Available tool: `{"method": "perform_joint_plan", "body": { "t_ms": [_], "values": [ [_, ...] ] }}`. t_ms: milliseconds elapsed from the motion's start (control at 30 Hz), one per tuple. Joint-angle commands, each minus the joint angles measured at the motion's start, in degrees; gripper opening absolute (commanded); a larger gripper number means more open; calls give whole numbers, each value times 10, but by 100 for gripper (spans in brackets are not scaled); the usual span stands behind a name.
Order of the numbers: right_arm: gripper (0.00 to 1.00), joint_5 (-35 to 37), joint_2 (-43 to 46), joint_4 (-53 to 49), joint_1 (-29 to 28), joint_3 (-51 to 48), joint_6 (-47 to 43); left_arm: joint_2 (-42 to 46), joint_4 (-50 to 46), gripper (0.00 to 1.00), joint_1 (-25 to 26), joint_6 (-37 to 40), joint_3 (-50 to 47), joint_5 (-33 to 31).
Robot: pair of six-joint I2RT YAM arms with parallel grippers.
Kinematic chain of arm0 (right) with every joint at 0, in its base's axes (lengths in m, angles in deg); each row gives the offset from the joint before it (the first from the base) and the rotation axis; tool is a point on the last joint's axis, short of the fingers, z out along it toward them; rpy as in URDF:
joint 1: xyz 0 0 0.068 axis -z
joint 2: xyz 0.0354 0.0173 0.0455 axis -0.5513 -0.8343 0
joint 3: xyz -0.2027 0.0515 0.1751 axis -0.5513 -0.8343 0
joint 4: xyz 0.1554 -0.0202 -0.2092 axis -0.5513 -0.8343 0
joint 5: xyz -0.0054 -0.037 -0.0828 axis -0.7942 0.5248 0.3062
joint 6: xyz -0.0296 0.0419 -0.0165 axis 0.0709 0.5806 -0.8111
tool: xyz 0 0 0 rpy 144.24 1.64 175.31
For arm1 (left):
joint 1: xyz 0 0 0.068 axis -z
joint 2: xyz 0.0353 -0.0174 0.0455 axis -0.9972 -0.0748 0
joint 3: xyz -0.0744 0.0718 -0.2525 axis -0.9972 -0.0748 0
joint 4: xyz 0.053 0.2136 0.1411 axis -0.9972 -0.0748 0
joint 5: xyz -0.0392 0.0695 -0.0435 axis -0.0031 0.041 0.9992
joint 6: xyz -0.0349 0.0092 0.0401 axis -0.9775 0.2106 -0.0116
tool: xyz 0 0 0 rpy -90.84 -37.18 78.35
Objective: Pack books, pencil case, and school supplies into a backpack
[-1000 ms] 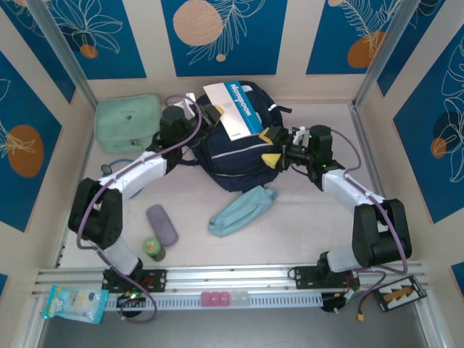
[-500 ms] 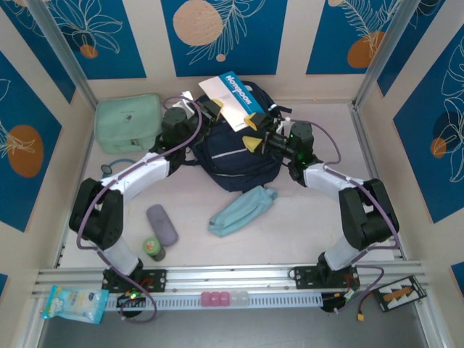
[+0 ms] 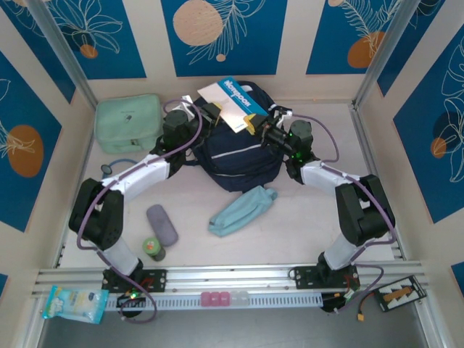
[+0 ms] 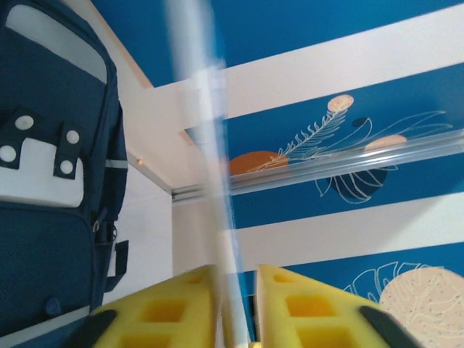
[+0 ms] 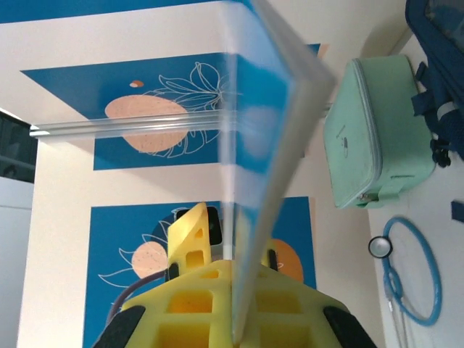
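Observation:
A white and blue book (image 3: pixel 230 101) hangs above the top of the navy backpack (image 3: pixel 239 154) with a gripper on each side. My right gripper (image 3: pixel 251 125) is shut on its lower right edge; in the right wrist view the book (image 5: pixel 268 130) rises from between the closed jaws of that gripper (image 5: pixel 243 267). My left gripper (image 3: pixel 212 111) sits at the book's left edge. In the left wrist view the book's thin edge (image 4: pixel 210 145) stands between the left gripper's (image 4: pixel 235 272) parted jaws, with a gap on one side. The light-blue pencil case (image 3: pixel 243 210) and the greyish-purple school supplies case (image 3: pixel 162 225) lie on the table.
A mint-green bag (image 3: pixel 127 123) stands left of the backpack, with a blue looped cord (image 5: pixel 413 272) lying near it. A small green bottle (image 3: pixel 153 249) stands by the left arm's base. Walls close in the back and both sides.
My right gripper swung left from beside the backpack up to the book and shut on it. The left gripper's jaws have parted a little around the book's edge.

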Motion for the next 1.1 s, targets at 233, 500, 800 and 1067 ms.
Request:
{"method": "perform_joint_plan", "body": {
  "t_ms": [233,500,800,1067],
  "values": [
    [1,-6,172,-215,109,-66,-182,34,-311,100,5,402,19,14],
    [2,18,315,-468,204,-79,-356,-48,-548,100,68,747,141,-53],
    [2,1,376,-530,284,-118,-362,-211,-736,88,142,952,345,-112],
    [2,-16,382,-537,300,-122,-360,-310,-788,72,147,978,457,-150]
  ]
}}
